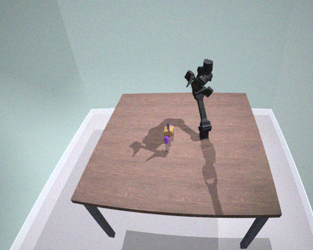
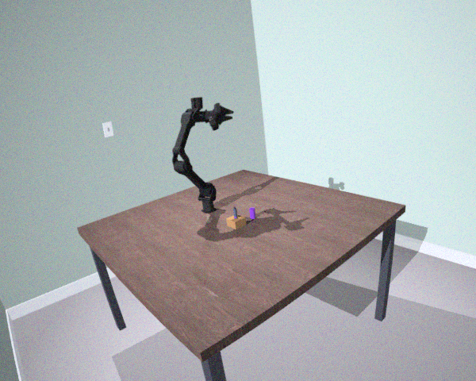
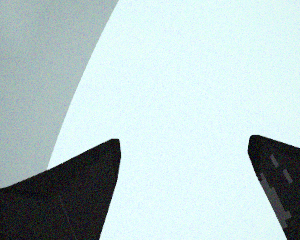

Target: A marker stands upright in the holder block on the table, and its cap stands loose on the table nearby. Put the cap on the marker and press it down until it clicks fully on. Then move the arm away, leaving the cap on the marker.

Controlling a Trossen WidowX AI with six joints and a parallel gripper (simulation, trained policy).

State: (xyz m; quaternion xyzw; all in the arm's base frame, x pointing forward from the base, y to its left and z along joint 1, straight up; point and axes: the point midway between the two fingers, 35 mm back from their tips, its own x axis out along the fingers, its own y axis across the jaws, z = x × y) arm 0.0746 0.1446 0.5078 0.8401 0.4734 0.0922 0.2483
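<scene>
A dark blue marker (image 1: 168,126) (image 2: 235,212) stands upright in the orange holder block (image 1: 168,133) (image 2: 236,222) near the middle of the table. The purple cap (image 1: 166,139) (image 2: 251,213) stands loose on the table right beside the block. My gripper (image 1: 189,79) (image 2: 229,114) (image 3: 185,146) is open and empty, raised high above the table near the arm's base, far from the marker and cap. The wrist view shows only the two dark fingertips against the walls.
The brown wooden table (image 1: 140,174) (image 2: 181,262) carries the arm's base (image 1: 204,132) (image 2: 207,205) towards its back edge. The arm's shadow falls over the block and cap. Pale green walls stand behind.
</scene>
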